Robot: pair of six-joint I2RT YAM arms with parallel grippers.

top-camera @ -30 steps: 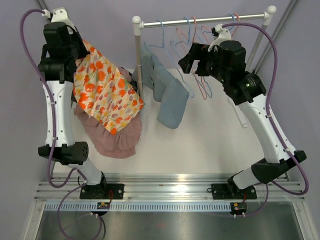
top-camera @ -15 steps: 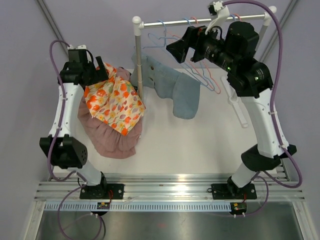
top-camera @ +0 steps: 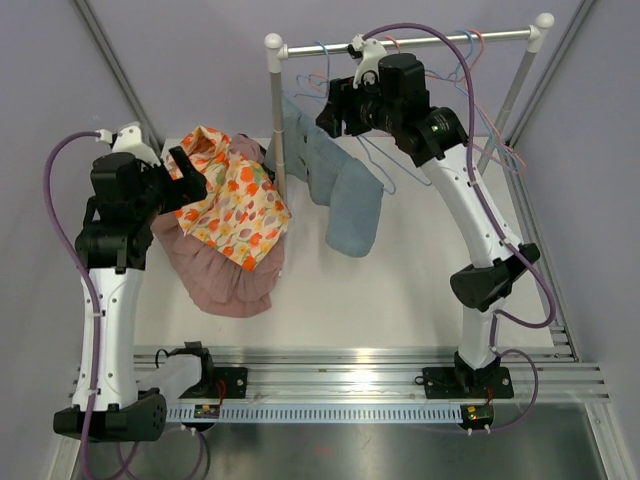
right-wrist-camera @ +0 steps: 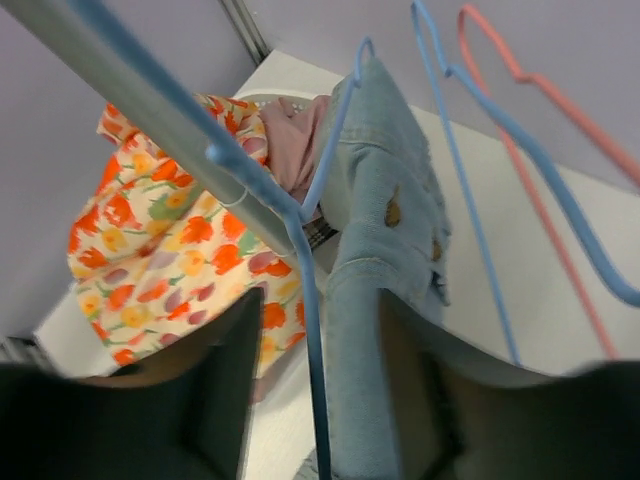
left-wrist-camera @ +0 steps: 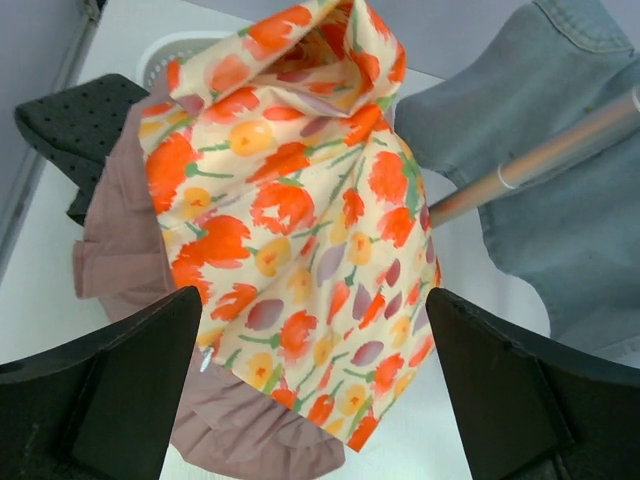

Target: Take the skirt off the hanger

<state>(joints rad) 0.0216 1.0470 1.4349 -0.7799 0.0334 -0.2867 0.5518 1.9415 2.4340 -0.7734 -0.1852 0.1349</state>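
Denim skirt (right-wrist-camera: pixel 385 290) on blue wire hanger (right-wrist-camera: pixel 305 300), just ahead of our spread-open right claw (right-wrist-camera: pixel 320 335); we risk snagging the neighbouring pink hanger (right-wrist-camera: pixel 560 112).

The white basket (left-wrist-camera: pixel 185 45) shows only a bit of its rim. The flowery cloth (left-wrist-camera: pixel 300 220) and the pink cloth (left-wrist-camera: pixel 110 260) hide the rest. The black dotted cloth (left-wrist-camera: pixel 80 125) slips under the pink one. In the right wrist view the jean skirt (right-wrist-camera: pixel 385 260) and the blue hanger (right-wrist-camera: pixel 310 330) run off the bottom edge, and the rail (right-wrist-camera: pixel 130 105) looks blurry. The right gripper (right-wrist-camera: pixel 318 300) is just two dark blurs. I cannot tell if they pinch the skirt.
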